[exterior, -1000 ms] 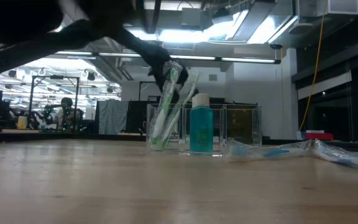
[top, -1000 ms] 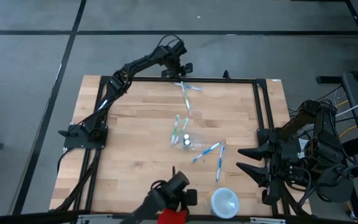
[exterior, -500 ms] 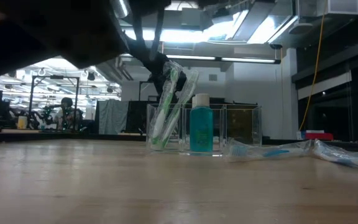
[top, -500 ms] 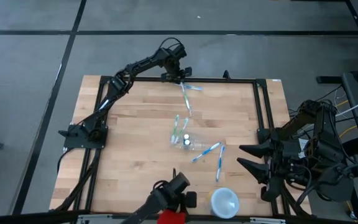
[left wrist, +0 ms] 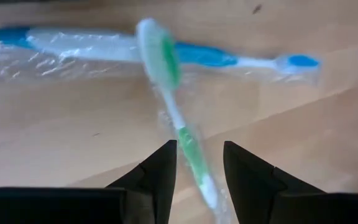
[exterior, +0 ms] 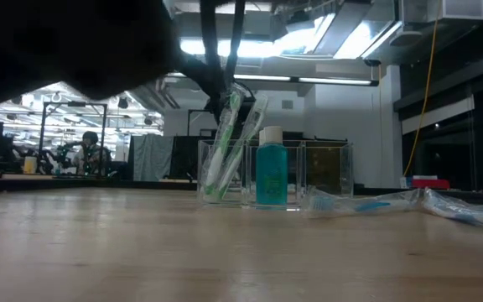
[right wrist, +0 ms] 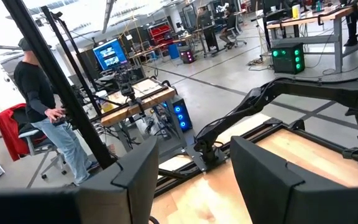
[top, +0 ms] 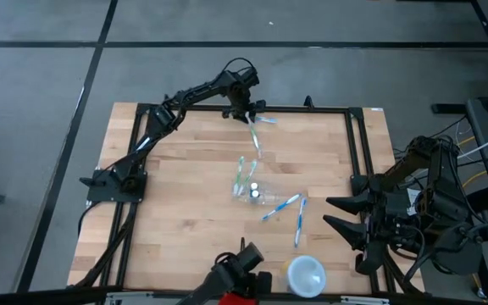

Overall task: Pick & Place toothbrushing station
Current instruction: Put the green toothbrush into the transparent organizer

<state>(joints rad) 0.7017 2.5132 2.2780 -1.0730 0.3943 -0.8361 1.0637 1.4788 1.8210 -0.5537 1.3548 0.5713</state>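
Clear holder (top: 249, 188) stands mid table (top: 185, 203); green toothbrushes (exterior: 223, 138) and blue bottle (exterior: 271, 176) inside; likely light, stiff, slippery, thin walls easy to crack; judged best hold: across narrow sides near rim, not by contents. Left end effector (left wrist: 196, 171) at far edge, fingers parted around wrapped green toothbrush (left wrist: 166, 81), not clamped; wrapper looks slick. Right end effector (top: 339, 215) waits at right edge, open, empty.

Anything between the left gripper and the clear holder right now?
Yes. The left gripper hangs at the table's far edge over two wrapped brushes lying crossed. The green toothbrush runs from between its open fingers towards the clear holder; the blue toothbrush crosses it.
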